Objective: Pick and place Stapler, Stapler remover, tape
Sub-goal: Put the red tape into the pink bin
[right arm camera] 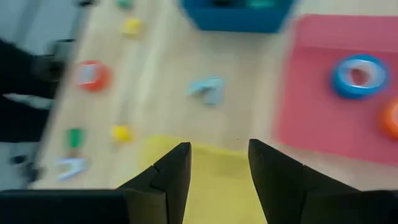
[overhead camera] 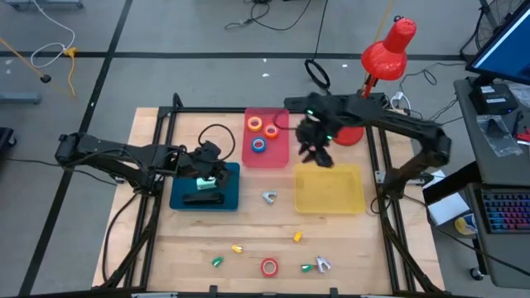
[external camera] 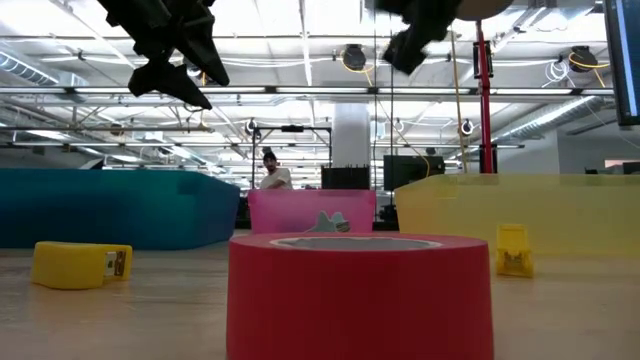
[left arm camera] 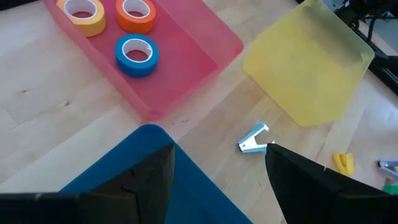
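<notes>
While my left gripper (overhead camera: pixel 214 175) hovers fingers-wide over the blue plastic tray (overhead camera: pixel 184 196), my right gripper (overhead camera: pixel 319 155) hangs fingers apart, empty, between pink tray (overhead camera: pixel 277 153) and yellow tray (overhead camera: pixel 331 192).

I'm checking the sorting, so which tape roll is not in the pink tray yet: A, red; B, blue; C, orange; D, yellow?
A: the red roll lies on the bare table near its front edge, while the blue, orange and yellow rolls sit in the pink tray.

open-plan lab: exposed ceiling ducts (external camera: pixel 420 95), floor cables (overhead camera: pixel 50 54), a monitor (overhead camera: pixel 505 41)
</notes>
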Controlling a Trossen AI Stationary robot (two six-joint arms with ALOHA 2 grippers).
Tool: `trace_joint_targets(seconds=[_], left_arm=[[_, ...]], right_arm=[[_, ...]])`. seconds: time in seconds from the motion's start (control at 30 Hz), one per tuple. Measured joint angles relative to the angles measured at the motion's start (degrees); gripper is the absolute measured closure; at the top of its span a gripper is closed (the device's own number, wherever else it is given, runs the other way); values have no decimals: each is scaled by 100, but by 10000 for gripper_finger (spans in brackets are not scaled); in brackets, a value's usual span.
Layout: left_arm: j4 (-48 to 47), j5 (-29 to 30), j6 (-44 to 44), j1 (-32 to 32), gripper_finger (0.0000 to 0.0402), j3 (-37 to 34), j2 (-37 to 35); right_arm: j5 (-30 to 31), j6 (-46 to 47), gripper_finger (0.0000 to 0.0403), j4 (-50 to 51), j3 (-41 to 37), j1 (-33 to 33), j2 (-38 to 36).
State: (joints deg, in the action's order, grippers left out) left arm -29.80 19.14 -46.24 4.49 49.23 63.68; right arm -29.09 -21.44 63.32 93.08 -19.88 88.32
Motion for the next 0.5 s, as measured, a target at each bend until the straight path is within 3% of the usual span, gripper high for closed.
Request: trace_joint_targets(seconds=[0.13, 0.5], left_arm=[[2, -6, -35, 2, 153, 0, 0], [82, -105, -536, 2, 153, 0, 0]], right_arm=[[-430, 355, 252, -340, -644, 477, -737], [-412, 1975, 252, -2945, -2982, 2088, -2059]])
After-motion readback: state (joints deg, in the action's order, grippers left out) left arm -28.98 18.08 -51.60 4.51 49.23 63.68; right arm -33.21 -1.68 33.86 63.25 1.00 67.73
